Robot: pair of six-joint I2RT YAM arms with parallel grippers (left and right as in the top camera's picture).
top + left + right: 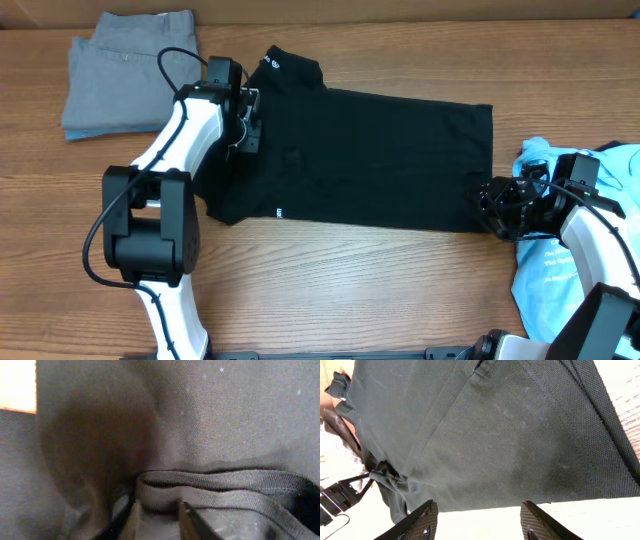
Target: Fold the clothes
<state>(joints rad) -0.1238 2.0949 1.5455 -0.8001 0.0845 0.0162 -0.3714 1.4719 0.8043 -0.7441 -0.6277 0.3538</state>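
Note:
The black short-sleeved shirt (360, 150) lies spread flat across the middle of the table, collar (290, 66) at the far left. My left gripper (245, 135) presses down on the shirt's left shoulder area. In the left wrist view its jaws (159, 506) stand narrow with a ridge of black shirt (225, 420) cloth between them. My right gripper (497, 207) sits at the shirt's right-hand hem. In the right wrist view it (479, 505) is open over bare table, just short of the black shirt's (510, 425) edge, holding nothing. A light blue tee (545, 280) lies under the right arm.
A folded grey garment (125, 70) lies at the table's far left corner. The left arm's base (150, 235) stands in front of the shirt's near left edge. Bare wooden tabletop (350, 290) runs along the front.

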